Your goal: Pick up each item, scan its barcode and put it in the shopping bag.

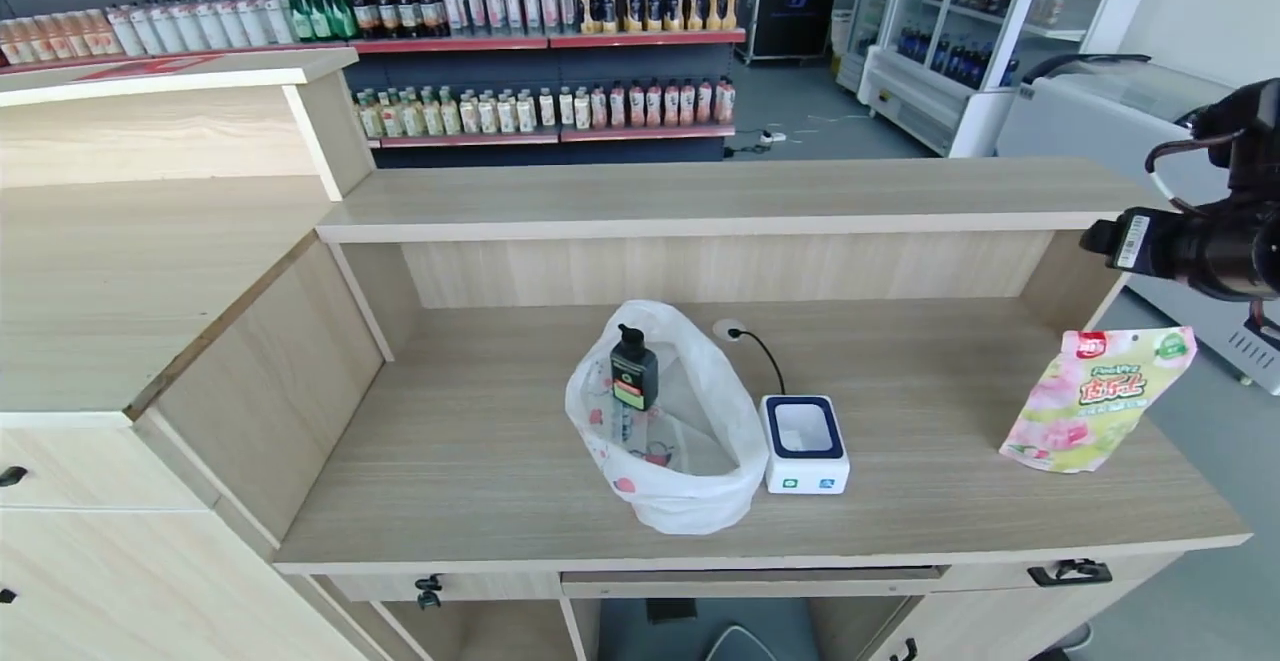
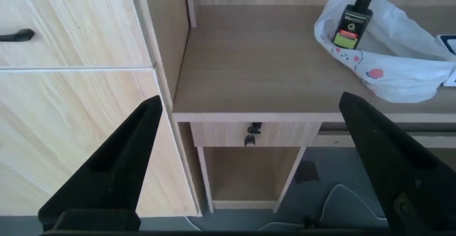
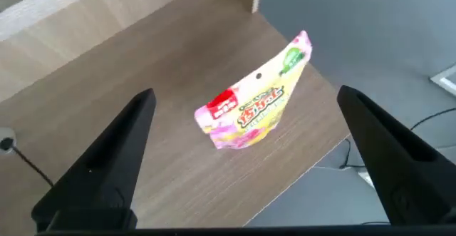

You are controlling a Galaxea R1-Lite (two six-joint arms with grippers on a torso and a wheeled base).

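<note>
Nearest me, my left gripper [image 2: 249,104] hangs in front of the counter [image 1: 480,461], above the level of its top. Its fingers are spread wide with nothing between them.

Up on the counter, toward the front, the bag [image 1: 680,506] sits open with a bottle [image 1: 634,371] standing inside it. I take that item as already dealt with. The scanner [image 1: 805,441] is just beside the bag on its right, window up, and its cable runs back to a hole in the counter.

Further right, well apart from the scanner, the pouch [image 1: 1100,401] sits at the counter's right end, close to the edge. Its long axis runs on a diagonal, with the bottom toward the front and the scanner, and the top toward the back and the right edge. It leans upright rather than lying flat.

My right gripper [image 3: 246,93] is above it and off to its right, beyond the counter's end, fingers wide apart and holding nothing. In the right wrist view the pouch is framed between them.

I judge the pouch to be the item left, and the right arm is plainly the nearer one. The move should be a slanting reach, down and in toward the pouch. The fingers may need turning so they close across the pouch's narrow width, not along that diagonal. So near the edge, a nudge could push it off.

Behind the counter are shelves of bottles [image 1: 540,6].
</note>
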